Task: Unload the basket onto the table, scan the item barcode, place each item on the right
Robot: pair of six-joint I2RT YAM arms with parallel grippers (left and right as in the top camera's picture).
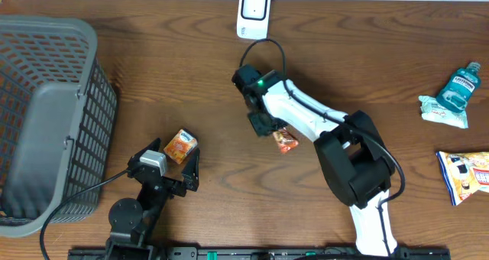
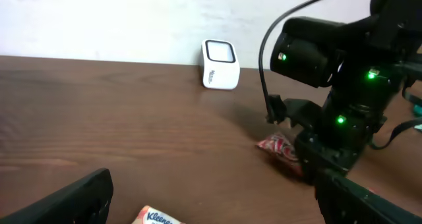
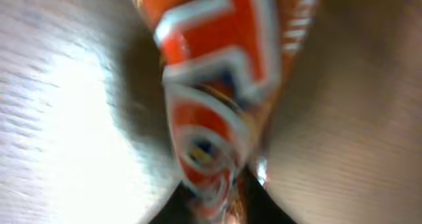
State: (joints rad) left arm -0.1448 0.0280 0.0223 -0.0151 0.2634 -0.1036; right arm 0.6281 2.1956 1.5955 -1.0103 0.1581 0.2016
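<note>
A red and orange snack packet [image 1: 286, 141] lies at mid-table and fills the right wrist view [image 3: 217, 85]. My right gripper [image 1: 269, 130] comes down on its left end. The dark fingers pinch the packet's crumpled end at the bottom of the right wrist view, so my right gripper [image 3: 231, 207] is shut on it. From the left wrist view the packet [image 2: 275, 147] rests on the wood under the right arm. A white scanner [image 1: 253, 13] stands at the far edge [image 2: 219, 64]. My left gripper [image 1: 170, 159] stands open, with a Kleenex pack [image 1: 181, 146] [image 2: 158, 217] lying between its fingers.
A grey mesh basket [image 1: 46, 115] takes up the left side. At the right lie a blue mouthwash bottle [image 1: 460, 86] on a white pouch [image 1: 439, 113] and a snack bag [image 1: 467, 176]. The right arm's cable loops near the scanner.
</note>
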